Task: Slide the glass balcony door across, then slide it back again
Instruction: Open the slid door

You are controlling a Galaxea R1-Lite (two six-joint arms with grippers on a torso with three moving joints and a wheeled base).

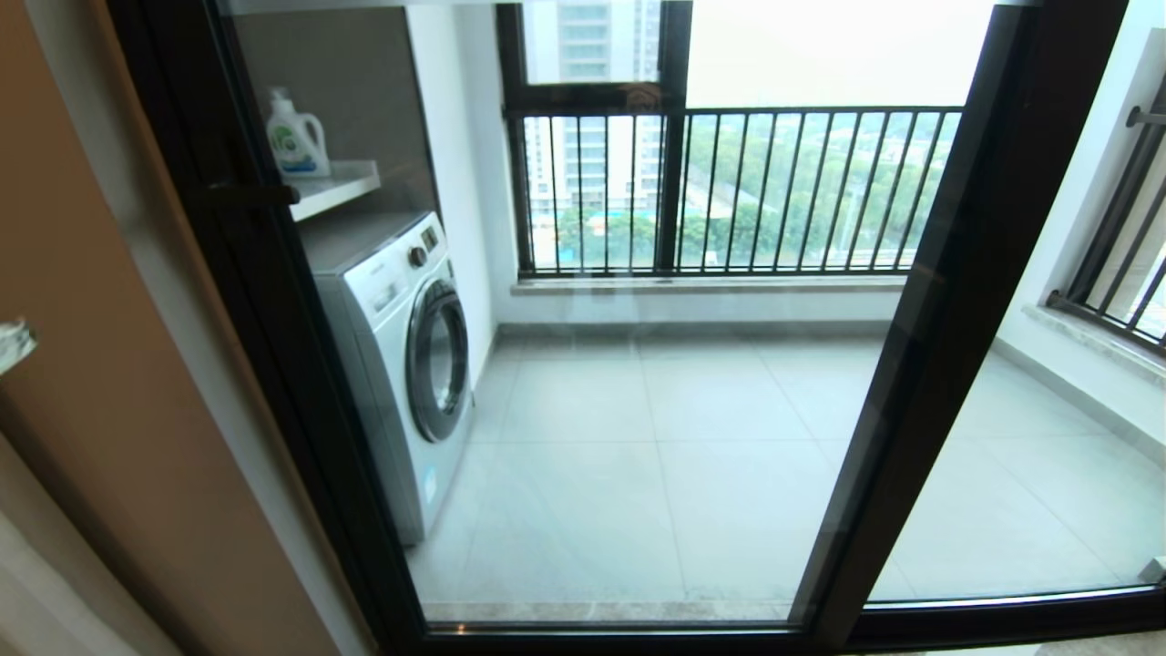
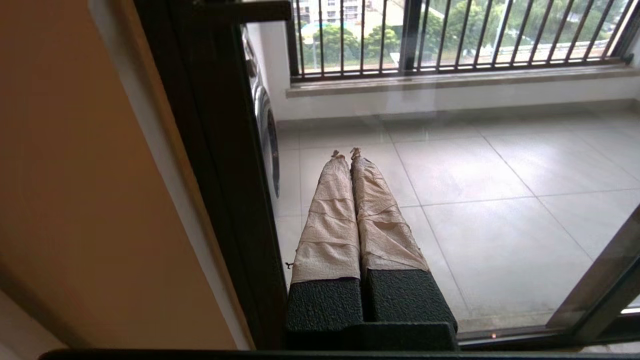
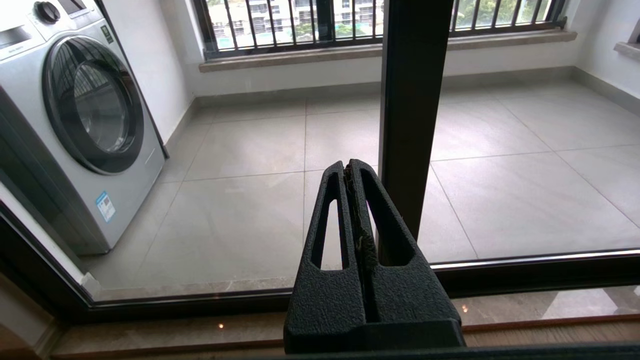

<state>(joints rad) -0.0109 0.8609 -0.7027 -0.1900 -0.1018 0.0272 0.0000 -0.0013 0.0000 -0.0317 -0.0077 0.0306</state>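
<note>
The glass balcony door [image 1: 273, 301] is a clear panel in a dark frame. Its left upright stands against the white jamb and carries a small dark latch handle [image 1: 253, 194]. Its right upright [image 1: 956, 301] crosses the view on a slant. Only the tip of my left gripper shows in the head view. In the left wrist view my left gripper [image 2: 347, 152], with tape-wrapped fingers, is shut and empty. It sits close beside the latch-side upright [image 2: 215, 175], below the handle [image 2: 240, 10]. My right gripper [image 3: 348, 165] is shut and empty, in front of the glass just beside the other upright [image 3: 412, 100].
Behind the glass are a silver washing machine [image 1: 401, 364], a detergent bottle [image 1: 296, 137] on a shelf, a tiled balcony floor and a black-framed window with railing bars [image 1: 729, 191]. An orange wall [image 1: 91, 410] flanks the door on the left. The floor track [image 3: 200, 300] runs along the bottom.
</note>
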